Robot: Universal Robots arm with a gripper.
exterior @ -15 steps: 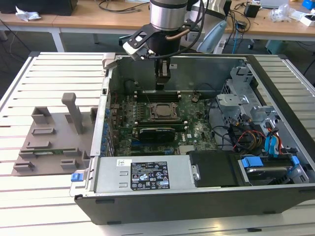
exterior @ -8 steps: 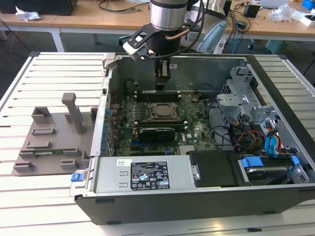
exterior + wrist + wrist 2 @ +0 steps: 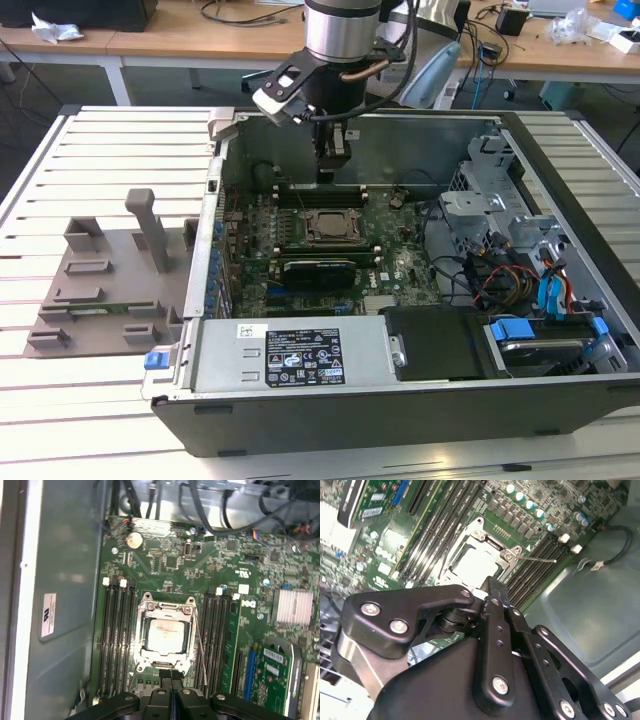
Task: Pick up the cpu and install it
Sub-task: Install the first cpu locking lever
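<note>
Black fingers (image 3: 492, 630) of the gripper (image 3: 171, 676) are seen pressed together, gripping nothing, just above the socket (image 3: 166, 633). Seated inside it, mid-frame in the first wrist view, lies the cpu (image 3: 166, 634).

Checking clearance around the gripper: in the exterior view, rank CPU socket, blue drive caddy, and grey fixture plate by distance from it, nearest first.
1. CPU socket, on the motherboard below the gripper.
2. Grey fixture plate, outside the case, on the exterior view's left.
3. Blue drive caddy, near corner, exterior view's right.
</note>
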